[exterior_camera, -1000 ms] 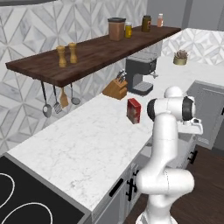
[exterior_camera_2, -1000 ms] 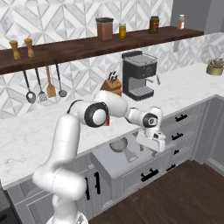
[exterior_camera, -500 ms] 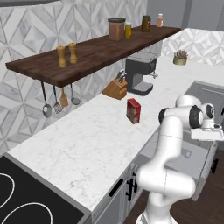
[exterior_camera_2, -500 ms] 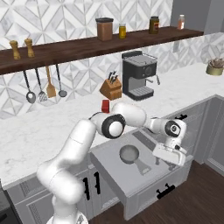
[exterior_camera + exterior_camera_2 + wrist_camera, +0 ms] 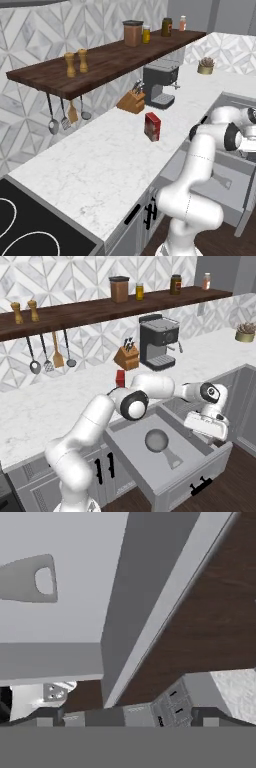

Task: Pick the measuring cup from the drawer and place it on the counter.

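Observation:
The drawer (image 5: 176,482) stands pulled far out below the counter (image 5: 45,406), its pale grey inside exposed and its dark bar handle facing front. On the drawer floor lies the measuring cup (image 5: 158,441), a round dull-grey cup whose stubby handle points toward the drawer front. My gripper (image 5: 212,431) hovers over the drawer's right front corner, to the right of the cup and apart from it. In the hand view the fingertips (image 5: 46,715) sit wide apart with nothing between them, so my gripper (image 5: 127,714) is open; the measuring cup's handle (image 5: 27,579) shows at upper left.
A red box (image 5: 120,377), a knife block (image 5: 126,356) and a coffee machine (image 5: 159,348) stand on the counter behind the drawer. Utensils hang under the dark shelf (image 5: 100,308). A black stove top (image 5: 25,230) lies at the far left. Dark wood floor (image 5: 220,617) runs beyond the drawer front.
The drawer has slid from partly open to far out, with my gripper travelling outward with its front. The cup now lies fully exposed.

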You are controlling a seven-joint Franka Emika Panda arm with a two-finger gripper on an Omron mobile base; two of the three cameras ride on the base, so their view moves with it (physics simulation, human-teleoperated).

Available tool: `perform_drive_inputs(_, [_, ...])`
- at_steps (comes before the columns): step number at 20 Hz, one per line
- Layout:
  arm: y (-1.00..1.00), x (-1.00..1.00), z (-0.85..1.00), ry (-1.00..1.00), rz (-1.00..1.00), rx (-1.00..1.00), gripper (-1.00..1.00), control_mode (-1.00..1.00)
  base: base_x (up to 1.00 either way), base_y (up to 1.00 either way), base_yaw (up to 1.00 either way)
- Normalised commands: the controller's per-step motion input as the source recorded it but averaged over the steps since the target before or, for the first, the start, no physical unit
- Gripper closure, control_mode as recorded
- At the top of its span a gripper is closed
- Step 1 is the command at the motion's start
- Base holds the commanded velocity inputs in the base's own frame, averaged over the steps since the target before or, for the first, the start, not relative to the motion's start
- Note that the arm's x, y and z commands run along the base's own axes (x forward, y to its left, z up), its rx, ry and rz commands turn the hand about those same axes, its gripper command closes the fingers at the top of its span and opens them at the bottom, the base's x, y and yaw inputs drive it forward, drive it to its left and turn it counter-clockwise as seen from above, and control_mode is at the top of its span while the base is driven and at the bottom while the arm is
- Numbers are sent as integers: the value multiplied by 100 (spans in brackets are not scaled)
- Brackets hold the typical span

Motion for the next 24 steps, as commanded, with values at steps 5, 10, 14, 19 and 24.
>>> perform_drive_inputs(5, [94, 0, 18, 0, 74, 0, -100, -100, 0, 0, 0])
perform_drive_inputs(10, [60, 5, -45, 0, 67, 10, -100, -100, 0, 0, 0])
perform_drive_inputs(14, [16, 1, -51, 0, 68, 18, -100, -100, 0, 0, 0])
perform_drive_inputs(19, [-13, -3, 14, 14, 71, 18, -100, -100, 0, 0, 0])
perform_drive_inputs(24, [-28, -44, 6, -13, 22, 38, -100, -100, 0, 0, 0])
